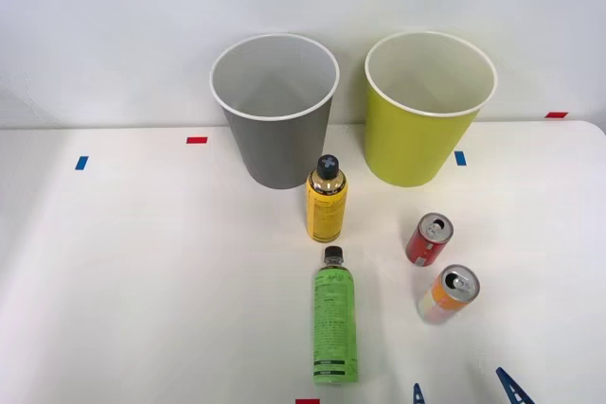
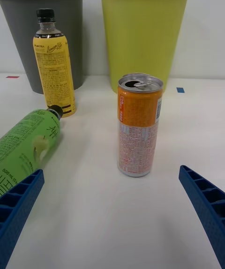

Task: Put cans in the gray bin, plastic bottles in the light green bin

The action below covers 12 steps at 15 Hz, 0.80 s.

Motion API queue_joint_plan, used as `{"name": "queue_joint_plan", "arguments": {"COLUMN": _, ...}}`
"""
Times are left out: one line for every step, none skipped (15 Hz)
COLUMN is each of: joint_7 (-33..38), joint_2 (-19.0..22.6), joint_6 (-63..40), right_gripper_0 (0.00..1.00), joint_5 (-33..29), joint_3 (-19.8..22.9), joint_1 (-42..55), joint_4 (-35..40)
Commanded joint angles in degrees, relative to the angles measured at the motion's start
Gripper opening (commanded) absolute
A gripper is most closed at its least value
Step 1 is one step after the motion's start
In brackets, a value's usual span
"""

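The gray bin (image 1: 275,130) and the light green bin (image 1: 428,130) stand side by side at the back of the table, and both show in the right wrist view too: gray bin (image 2: 21,39), light green bin (image 2: 143,39). A yellow bottle (image 1: 326,203) stands upright before the gray bin. Nearer, a green bottle (image 1: 335,326) lies with its cap toward the bins. To the right stand a red can (image 1: 429,239) and an orange and white can (image 1: 448,293). My right gripper (image 1: 464,391) is open at the front edge, just short of the orange and white can (image 2: 139,128), which stands ahead between the blue fingers (image 2: 206,203).
Small blue (image 1: 81,163) and red (image 1: 197,140) tape marks dot the white table (image 1: 142,281). A wall rises right behind the bins. Open tabletop stretches over the left half.
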<state>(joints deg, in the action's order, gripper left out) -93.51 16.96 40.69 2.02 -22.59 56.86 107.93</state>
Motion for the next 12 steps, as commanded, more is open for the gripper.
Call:
{"name": "queue_joint_plan", "arguments": {"joint_7": 0.0, "joint_2": 0.0, "joint_6": 0.0, "right_gripper_0": 1.0, "joint_5": 0.0, "joint_3": 0.0, "joint_1": 0.0, "joint_4": 0.0}}
{"name": "queue_joint_plan", "arguments": {"joint_7": 0.0, "joint_2": 0.0, "joint_6": 0.0, "right_gripper_0": 1.0, "joint_5": 0.0, "joint_3": 0.0, "joint_1": 0.0, "joint_4": 0.0}}
{"name": "queue_joint_plan", "arguments": {"joint_7": 0.0, "joint_2": 0.0, "joint_6": 0.0, "right_gripper_0": 1.0, "joint_5": 0.0, "joint_3": 0.0, "joint_1": 0.0, "joint_4": 0.0}}
{"name": "queue_joint_plan", "arguments": {"joint_7": 0.0, "joint_2": 0.0, "joint_6": 0.0, "right_gripper_0": 1.0, "joint_5": 0.0, "joint_3": 0.0, "joint_1": 0.0, "joint_4": 0.0}}
{"name": "queue_joint_plan", "arguments": {"joint_7": 0.0, "joint_2": 0.0, "joint_6": 0.0, "right_gripper_0": 1.0, "joint_5": 0.0, "joint_3": 0.0, "joint_1": 0.0, "joint_4": 0.0}}
{"name": "queue_joint_plan", "arguments": {"joint_7": 0.0, "joint_2": 0.0, "joint_6": 0.0, "right_gripper_0": 1.0, "joint_5": 0.0, "joint_3": 0.0, "joint_1": 0.0, "joint_4": 0.0}}
{"name": "queue_joint_plan", "arguments": {"joint_7": 0.0, "joint_2": 0.0, "joint_6": 0.0, "right_gripper_0": 1.0, "joint_5": 0.0, "joint_3": 0.0, "joint_1": 0.0, "joint_4": 0.0}}
{"name": "queue_joint_plan", "arguments": {"joint_7": 0.0, "joint_2": 0.0, "joint_6": 0.0, "right_gripper_0": 1.0, "joint_5": 0.0, "joint_3": 0.0, "joint_1": 0.0, "joint_4": 0.0}}
{"name": "queue_joint_plan", "arguments": {"joint_7": 0.0, "joint_2": 0.0, "joint_6": 0.0, "right_gripper_0": 1.0, "joint_5": 0.0, "joint_3": 0.0, "joint_1": 0.0, "joint_4": 0.0}}
{"name": "queue_joint_plan", "arguments": {"joint_7": 0.0, "joint_2": 0.0, "joint_6": 0.0, "right_gripper_0": 1.0, "joint_5": 0.0, "joint_3": 0.0, "joint_1": 0.0, "joint_4": 0.0}}
{"name": "queue_joint_plan", "arguments": {"joint_7": 0.0, "joint_2": 0.0, "joint_6": 0.0, "right_gripper_0": 1.0, "joint_5": 0.0, "joint_3": 0.0, "joint_1": 0.0, "joint_4": 0.0}}
{"name": "queue_joint_plan", "arguments": {"joint_7": 0.0, "joint_2": 0.0, "joint_6": 0.0, "right_gripper_0": 1.0, "joint_5": 0.0, "joint_3": 0.0, "joint_1": 0.0, "joint_4": 0.0}}
